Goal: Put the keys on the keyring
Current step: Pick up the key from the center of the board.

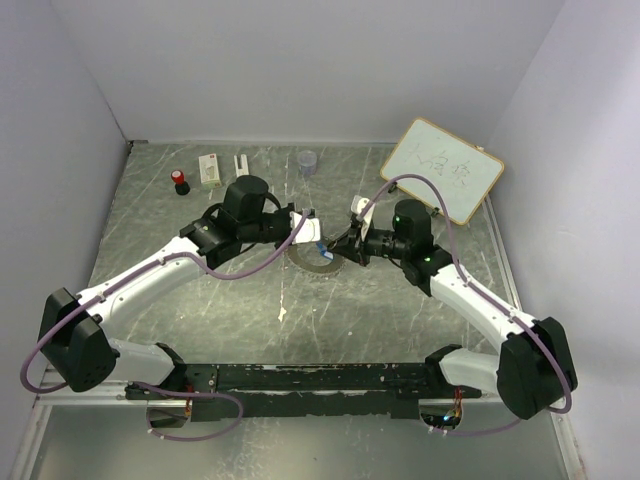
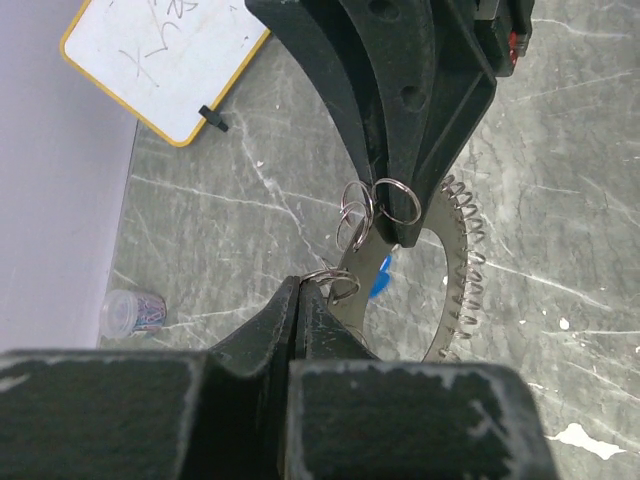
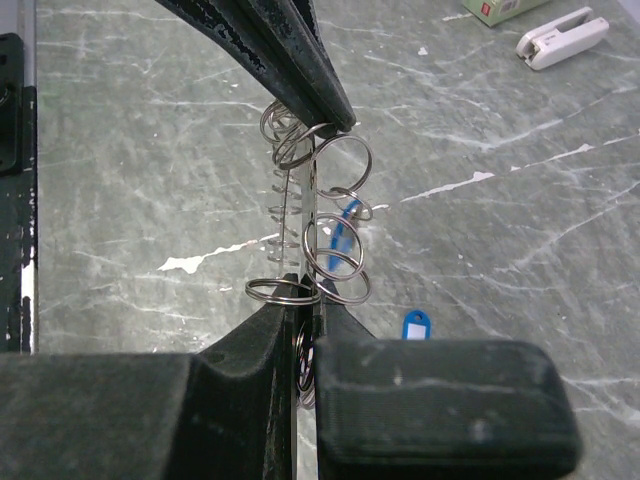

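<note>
Clearly the work is somewhere in the middle. The left gripper and the right gripper both have their fingers pressed together on the keyring, at opposite sides of its rim, holding it on edge above the table. Many small metal rings already hang along it. One blue-headed key lies on the table, apart from the ring, so I judge it is not yet threaded.

Both white-and-black arms reach toward the bench's middle. The black left gripper and black right gripper sit close together, each clamped on the thin metal keyring.
</note>
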